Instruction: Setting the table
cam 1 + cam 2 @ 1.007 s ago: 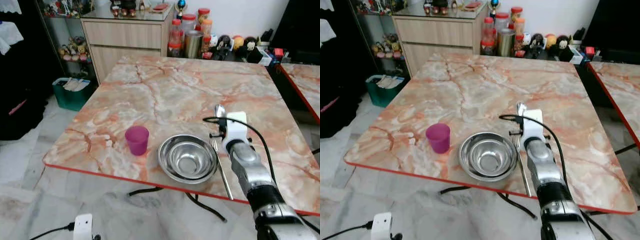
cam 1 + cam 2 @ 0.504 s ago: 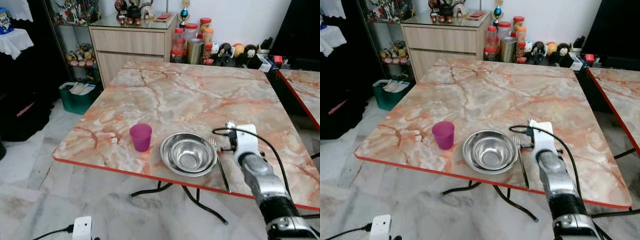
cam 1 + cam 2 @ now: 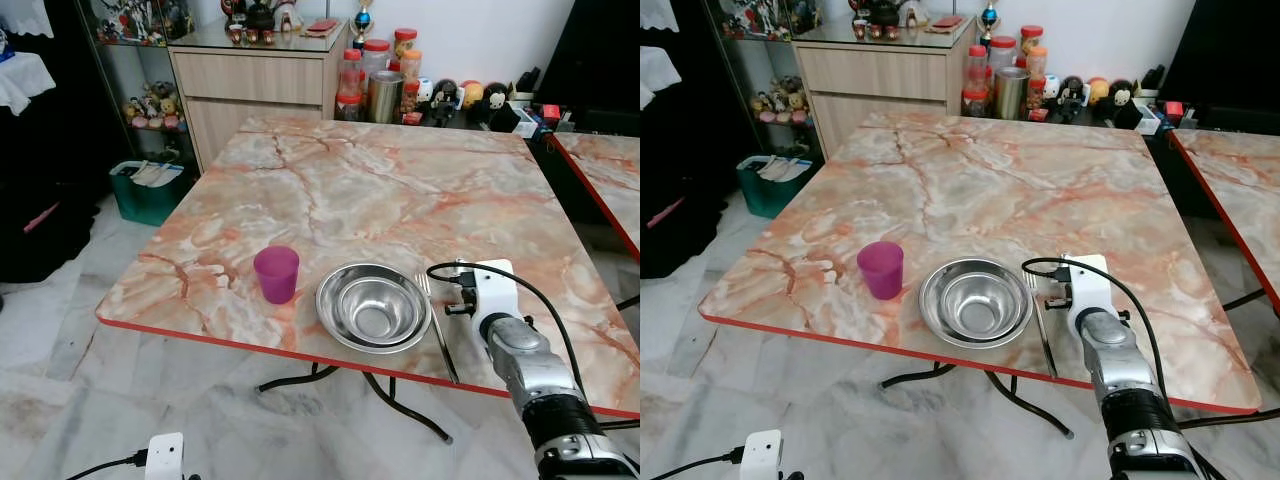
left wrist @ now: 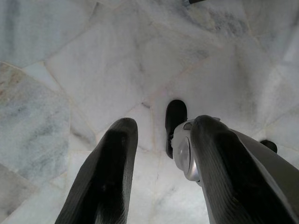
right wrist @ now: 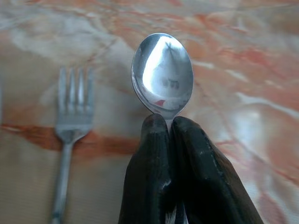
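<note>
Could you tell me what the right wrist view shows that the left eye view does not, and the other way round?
The right wrist view alone shows the right gripper shut on a spoon, its bowl sticking out past the fingertips. The left eye view alone shows the steel bowl, the purple cup to its left, and the right arm over the table's near right corner. Both share the fork lying on the marble table.

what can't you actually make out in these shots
- Spoon handle: right wrist view, covered by the right tool's shut fingers. In the eye views the wrist housing blocks the spoon.
- Whether the spoon touches the table: not clear from the right wrist view.
- Fork handle end: right wrist view, cut off by the frame edge.
- Jars beyond the table: eye views, labels too small.
</note>
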